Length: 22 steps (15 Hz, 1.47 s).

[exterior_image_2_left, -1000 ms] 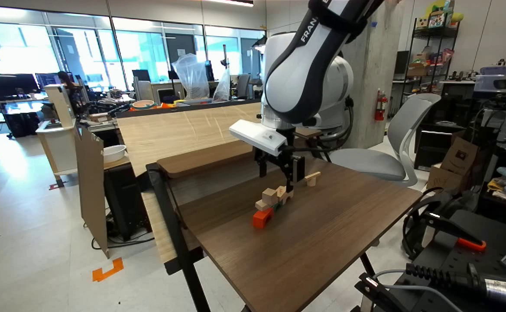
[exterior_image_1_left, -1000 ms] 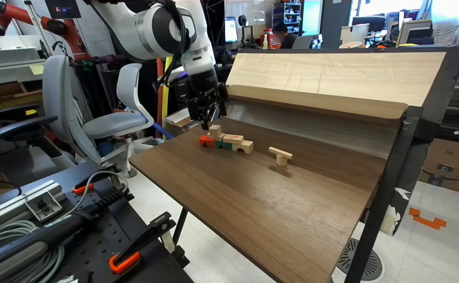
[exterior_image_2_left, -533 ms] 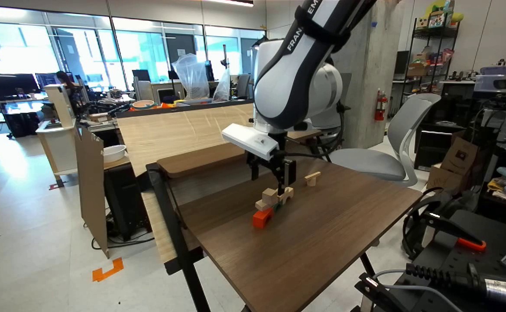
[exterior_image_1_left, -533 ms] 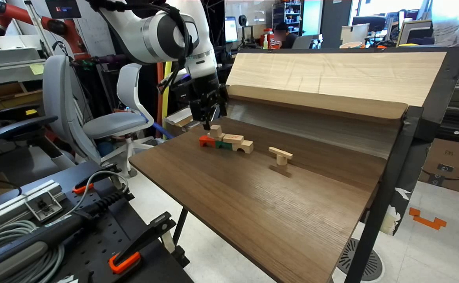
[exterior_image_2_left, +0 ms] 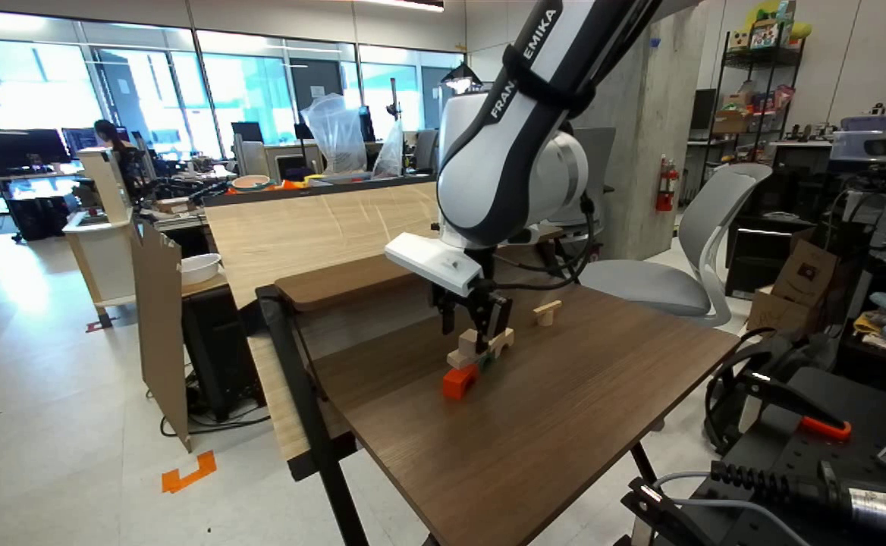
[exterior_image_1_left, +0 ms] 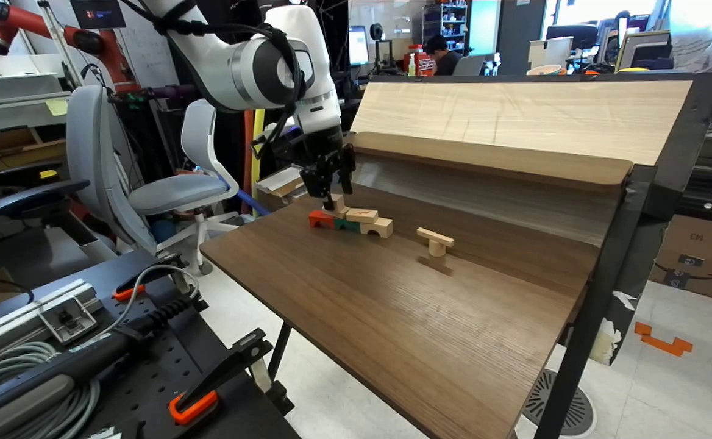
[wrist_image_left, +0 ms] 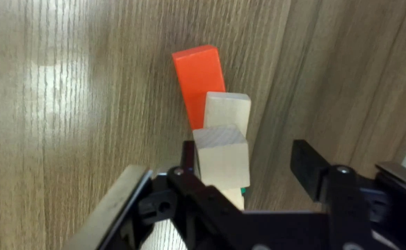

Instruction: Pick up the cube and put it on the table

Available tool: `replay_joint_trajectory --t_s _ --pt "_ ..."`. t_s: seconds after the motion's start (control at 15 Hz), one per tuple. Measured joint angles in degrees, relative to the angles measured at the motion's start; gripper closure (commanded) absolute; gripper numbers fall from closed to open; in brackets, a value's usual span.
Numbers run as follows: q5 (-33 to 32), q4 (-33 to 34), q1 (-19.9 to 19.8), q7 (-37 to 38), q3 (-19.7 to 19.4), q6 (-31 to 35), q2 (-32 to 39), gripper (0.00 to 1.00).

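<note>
The pale wooden cube sits on top of a small stack of blocks; it also shows in both exterior views, partly behind a finger. My gripper is open and low over the stack. In the wrist view its left finger stands close along the cube's left side; I cannot tell whether they touch. A wide gap lies between the cube and the right finger. The brown wood-grain table carries the stack and has a pale plywood back panel.
Under and beside the cube are a red arch block, a green block, a pale block, a pale arch and another pale block. A plank balances on a cylinder nearby. A brown ledge overhangs the table's back.
My gripper has moved down and across to the cube, so its fingers now stand beside it. It has begun to close. The blocks have not moved.
</note>
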Motion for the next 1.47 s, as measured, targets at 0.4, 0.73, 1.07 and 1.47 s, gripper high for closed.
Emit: replay_joint_trajectory --t_s 0.4,0.73,1.07,1.47 --pt "0.03 1.1 0.62 -0.27 -0.98 -0.01 0.23 0.92" --pt "0.03 2.22 0.65 -0.34 -2.19 0.0 -0.46 0.92" --pt "0.22 2.9 0.55 0.4 -5.9 0.0 -1.19 0.92" --pt "0.36 2.59 0.29 4.53 -11.95 -0.24 -1.33 0.92"
